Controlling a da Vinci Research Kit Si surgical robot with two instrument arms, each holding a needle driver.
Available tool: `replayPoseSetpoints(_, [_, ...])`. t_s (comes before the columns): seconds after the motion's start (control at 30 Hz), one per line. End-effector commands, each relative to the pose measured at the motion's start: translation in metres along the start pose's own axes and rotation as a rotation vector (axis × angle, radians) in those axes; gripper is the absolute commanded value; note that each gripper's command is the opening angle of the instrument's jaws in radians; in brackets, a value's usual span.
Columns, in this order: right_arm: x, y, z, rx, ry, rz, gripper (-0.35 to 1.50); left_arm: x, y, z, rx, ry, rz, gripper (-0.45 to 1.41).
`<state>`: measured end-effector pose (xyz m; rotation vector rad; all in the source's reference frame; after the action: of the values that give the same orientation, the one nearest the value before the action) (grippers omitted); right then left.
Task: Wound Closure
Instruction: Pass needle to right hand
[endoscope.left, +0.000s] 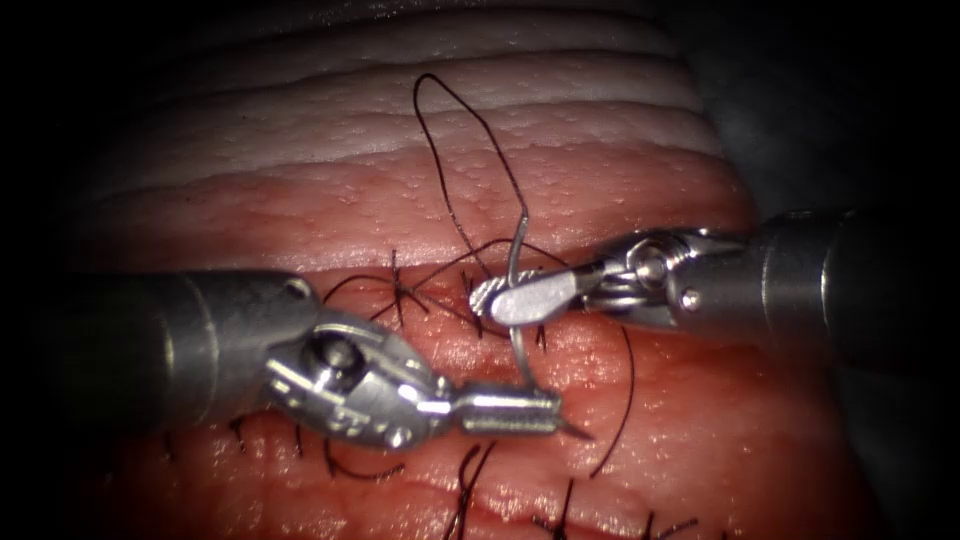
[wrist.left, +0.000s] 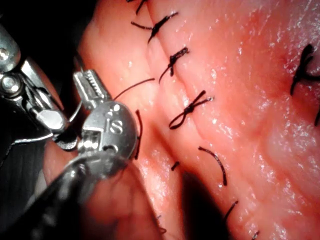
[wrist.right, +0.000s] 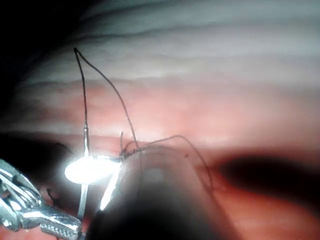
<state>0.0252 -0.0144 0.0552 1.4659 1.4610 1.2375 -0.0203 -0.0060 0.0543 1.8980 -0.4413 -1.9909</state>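
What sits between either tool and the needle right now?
Nothing visible. Only the left tool holds the needle: the left tool is shut near its pointed end, the right tool still open around mid-curve. It looks clear of the tissue; the thread loops above.

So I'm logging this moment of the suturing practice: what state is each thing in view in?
Left tool: jaws shut on the needle near its tip.
Right tool: jaws open around the needle mid-curve.
Needle: held by the left tool only, above the tissue, not in it.
Thread: slack, looping up from the needle's tail end.
Tissue: pink-red and glistening, tied stitches along the cut.
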Motion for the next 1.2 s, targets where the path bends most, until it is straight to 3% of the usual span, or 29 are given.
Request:
replayPoseSetpoints(0.03, [0.0000,0.0006,0.0007,0.003,-0.001,0.000,0.39,-0.0005,0.0001,0.0006,0.000,0.001,-0.004,-0.45])
replayPoseSetpoints(0.1, [-0.0001,0.0006,0.0008,0.004,0.000,-0.001,0.76,-0.0005,0.0001,0.0006,0.000,0.002,-0.009,-0.45])
replayPoseSetpoints(0.2, [-0.0002,0.0005,0.0009,0.004,0.000,-0.001,0.81,-0.0005,0.0001,0.0006,-0.001,0.004,-0.015,-0.45])
replayPoseSetpoints(0.33, [-0.0001,0.0006,0.0009,0.004,0.000,-0.001,0.24,-0.0005,0.0001,0.0006,-0.001,0.006,-0.020,-0.45])
replayPoseSetpoints(0.4, [-0.0001,0.0006,0.0010,0.001,0.003,-0.001,-0.35,-0.0005,0.0001,0.0006,-0.001,0.006,-0.020,-0.45])
replayPoseSetpoints(0.7, [0.0001,0.0015,0.0019,-0.052,0.013,-0.060,-0.35,-0.0002,0.0001,0.0007,-0.002,0.011,-0.037,-0.45])
replayPoseSetpoints(0.73, [0.0001,0.0016,0.0019,-0.060,0.004,-0.077,-0.35,-0.0002,0.0000,0.0007,-0.002,0.011,-0.043,-0.25])
replayPoseSetpoints(0.77, [0.0002,0.0016,0.0017,-0.065,-0.001,-0.095,-0.35,-0.0002,-0.0001,0.0007,-0.003,0.013,-0.068,0.44])
replayPoseSetpoints(0.8, [0.0004,0.0016,0.0015,-0.077,0.003,-0.124,-0.35,-0.0002,-0.0001,0.0006,-0.001,0.014,-0.092,0.76])
replayPoseSetpoints(0.87, [0.0007,0.0016,0.0010,-0.096,0.017,-0.152,-0.35,-0.0002,-0.0003,0.0006,-0.002,0.019,-0.129,1.03])
replayPoseSetpoints(0.93, [0.0012,0.0015,0.0002,-0.147,0.056,-0.193,-0.35,-0.0003,-0.0005,0.0006,0.014,0.011,-0.153,1.16])
replayPoseSetpoints(1.2, [0.0024,0.0002,-0.0026,-0.370,0.212,-0.282,-0.35,-0.0003,-0.0001,0.0001,0.061,-0.120,-0.316,1.21])
